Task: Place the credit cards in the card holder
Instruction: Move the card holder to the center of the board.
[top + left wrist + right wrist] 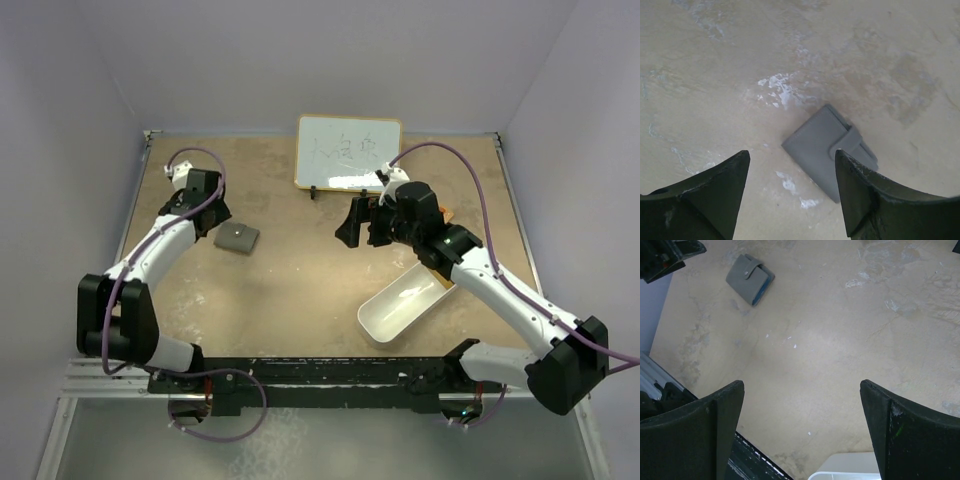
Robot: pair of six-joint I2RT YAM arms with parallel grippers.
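The left arm (160, 247) and the right arm (500, 290) share one build: smooth white link shells joined by blocky black joint housings. A purple cable (212, 170) loops along each. The left gripper (791, 151) and the right gripper (802, 382) carry dark, wedge-shaped fingers (710, 200) with scuffed, pale-nicked edges. Both bases are fixed to a black rail (320, 375).

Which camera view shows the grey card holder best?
The left wrist view: the card holder lies large near the middle, closed, its strap clear; only its near corner is hidden. The right wrist view shows it whole but small, with its snap button and a blue edge. The top view shows only a small grey square.
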